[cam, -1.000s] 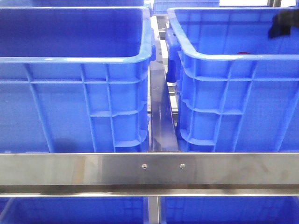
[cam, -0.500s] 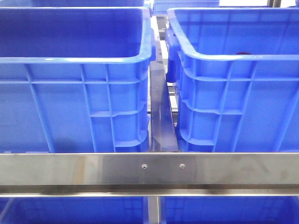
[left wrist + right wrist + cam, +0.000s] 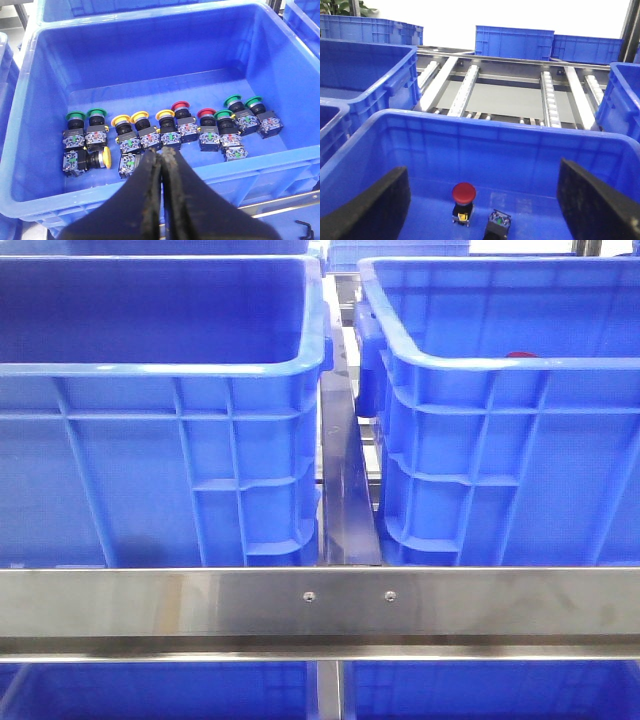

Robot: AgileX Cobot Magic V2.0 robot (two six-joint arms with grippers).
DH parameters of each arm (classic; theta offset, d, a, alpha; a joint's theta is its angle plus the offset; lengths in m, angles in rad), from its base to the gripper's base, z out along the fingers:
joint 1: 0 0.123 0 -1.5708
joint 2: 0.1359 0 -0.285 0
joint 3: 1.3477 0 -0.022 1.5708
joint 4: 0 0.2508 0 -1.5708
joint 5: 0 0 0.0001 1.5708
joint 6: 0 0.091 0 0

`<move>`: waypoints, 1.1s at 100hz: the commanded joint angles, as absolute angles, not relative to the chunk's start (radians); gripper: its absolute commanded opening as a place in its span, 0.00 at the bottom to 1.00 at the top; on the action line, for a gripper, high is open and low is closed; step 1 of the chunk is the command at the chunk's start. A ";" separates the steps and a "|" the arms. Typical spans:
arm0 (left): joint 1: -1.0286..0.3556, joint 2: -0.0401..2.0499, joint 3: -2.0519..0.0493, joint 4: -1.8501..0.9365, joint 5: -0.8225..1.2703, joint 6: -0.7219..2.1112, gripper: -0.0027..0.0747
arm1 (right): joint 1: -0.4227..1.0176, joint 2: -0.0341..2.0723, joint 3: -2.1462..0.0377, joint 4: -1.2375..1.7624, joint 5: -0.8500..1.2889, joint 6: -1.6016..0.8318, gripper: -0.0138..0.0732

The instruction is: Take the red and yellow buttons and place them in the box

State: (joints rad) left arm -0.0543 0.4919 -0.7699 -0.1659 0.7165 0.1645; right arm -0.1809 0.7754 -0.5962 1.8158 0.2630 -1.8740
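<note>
Left gripper (image 3: 161, 165): jaws pressed together, empty, above crate (image 3: 30, 125) of mixed buttons (image 3: 121, 121) | right gripper (image 3: 485, 200): spread wide over red button (image 3: 463, 192); neighbouring piece (image 3: 498, 224) cut off.

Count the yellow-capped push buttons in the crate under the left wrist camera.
4. Three stand side by side mid-row: yellow-capped push buttons. A fourth lies on its side in front. The closed left gripper may hide more.

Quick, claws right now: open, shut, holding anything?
Left claw: shut, empty, above the crate of buttons.
Right claw: open, empty, over a red button in its crate.
</note>
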 commanded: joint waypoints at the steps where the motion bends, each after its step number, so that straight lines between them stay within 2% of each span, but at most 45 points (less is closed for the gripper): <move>1: -0.053 0.496 -0.793 -0.183 0.642 0.158 0.01 | -0.189 0.704 -0.582 1.919 0.289 -1.874 0.86; 9: -0.053 0.496 -0.793 -0.183 0.642 0.158 0.01 | -0.189 0.647 -0.546 1.919 0.287 -1.874 0.84; 19: -0.053 0.496 -0.793 -0.183 0.642 0.158 0.01 | -0.189 0.591 -0.522 1.919 0.274 -1.874 0.71; 40: -0.053 0.496 -0.793 -0.183 0.642 0.158 0.01 | -0.189 0.569 -0.520 1.919 0.266 -1.874 0.23; 49: -0.053 0.496 -0.793 -0.183 0.642 0.158 0.01 | -0.189 0.569 -0.520 1.919 0.266 -1.874 0.07; 110: -0.053 0.496 -0.793 -0.183 0.642 0.158 0.01 | -0.189 0.569 -0.520 1.919 0.266 -1.874 0.08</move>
State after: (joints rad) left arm -0.0543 0.4919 -0.7699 -0.1659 0.7165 0.1645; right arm -0.1809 0.5706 -0.4926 1.8134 0.2466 -1.8718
